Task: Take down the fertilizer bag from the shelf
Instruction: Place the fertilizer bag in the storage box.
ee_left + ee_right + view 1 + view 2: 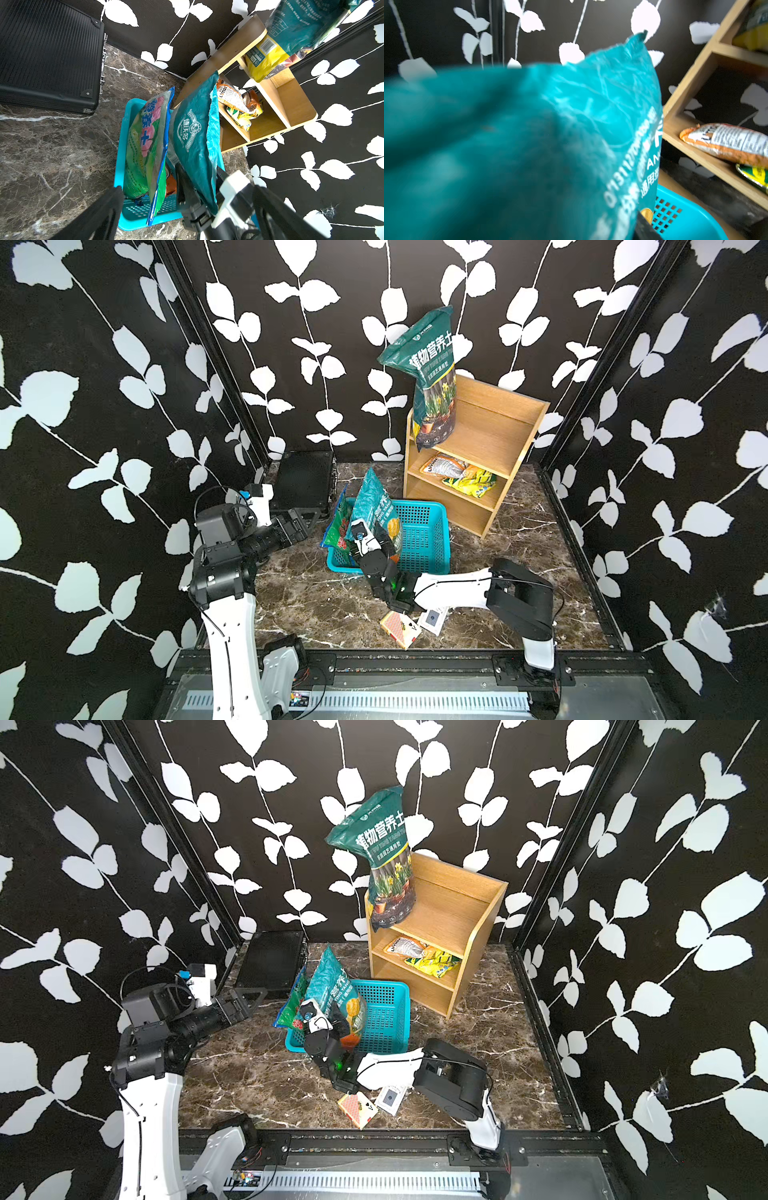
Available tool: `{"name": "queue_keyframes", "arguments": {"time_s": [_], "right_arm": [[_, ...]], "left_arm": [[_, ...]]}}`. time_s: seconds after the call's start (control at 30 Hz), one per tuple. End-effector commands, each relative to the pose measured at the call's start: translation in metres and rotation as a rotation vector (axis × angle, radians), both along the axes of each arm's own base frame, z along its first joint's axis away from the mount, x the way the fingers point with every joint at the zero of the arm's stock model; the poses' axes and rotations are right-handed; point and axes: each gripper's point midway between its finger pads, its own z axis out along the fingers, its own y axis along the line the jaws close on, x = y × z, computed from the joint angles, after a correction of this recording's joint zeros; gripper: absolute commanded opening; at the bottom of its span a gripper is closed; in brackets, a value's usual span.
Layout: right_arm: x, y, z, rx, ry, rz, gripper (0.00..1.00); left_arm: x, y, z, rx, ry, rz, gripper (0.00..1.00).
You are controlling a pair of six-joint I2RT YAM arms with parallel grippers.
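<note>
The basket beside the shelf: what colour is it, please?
The basket is turquoise plastic, shown best in a top view.

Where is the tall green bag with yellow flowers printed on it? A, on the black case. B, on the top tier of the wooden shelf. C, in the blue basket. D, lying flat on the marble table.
B: in a top view the tall green bag stands upright on the top tier of the shelf.

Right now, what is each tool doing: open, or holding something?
Left tool: open, empty.
Right tool: astride the teal bag; gripping or not, cannot tell.
</note>
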Motion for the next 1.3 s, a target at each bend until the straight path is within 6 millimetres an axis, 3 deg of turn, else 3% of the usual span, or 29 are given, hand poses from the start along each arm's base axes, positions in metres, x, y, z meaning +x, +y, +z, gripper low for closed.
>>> {"name": "queue_keyframes", "arguments": {"time_s": [0.0,0.13,0.3,0.33,0.43,0.6,0.93,0.97,1.07,1.27], "right_arm": [[-0.013,0.015,0.026,0.069,-0.022,0.065,0.65],[-0.026,0.034,0.027,0.098,0.020,0.154,0.65],[-0.030,0.046,0.018,0.079,0.077,0.198,0.75],[-0.028,0.051,0.030,0.095,0.072,0.200,0.77],[-0.029,0.052,0.039,0.070,0.066,0.210,0.80],[-0.035,0.041,0.079,0.056,0.060,0.224,0.83],[-0.046,-0.021,0.178,0.087,-0.028,0.184,0.87],[-0.048,-0.035,0.201,0.109,-0.045,0.169,0.88],[-0.049,-0.060,0.238,0.098,-0.061,0.120,0.92],[-0.042,-0.105,0.296,0.031,-0.123,-0.045,1.00]], "left_arm": [[-0.001,0.001,0.004,0.006,-0.019,0.007,0.99],[-0.001,0.001,0.004,0.008,-0.021,0.007,0.99],[-0.001,0.001,0.003,0.007,-0.017,0.008,0.99],[-0.001,0.001,0.003,0.007,-0.018,0.008,0.99],[-0.002,0.001,0.003,0.007,-0.019,0.007,0.99],[-0.002,0.001,0.003,0.009,-0.019,0.007,0.99],[-0.002,0.001,0.002,0.012,-0.017,0.010,0.99],[-0.002,0.002,0.002,0.013,-0.017,0.012,0.99],[-0.003,0.002,0.002,0.013,-0.017,0.013,0.99],[-0.003,0.002,0.002,0.014,-0.017,0.014,0.99]]}}
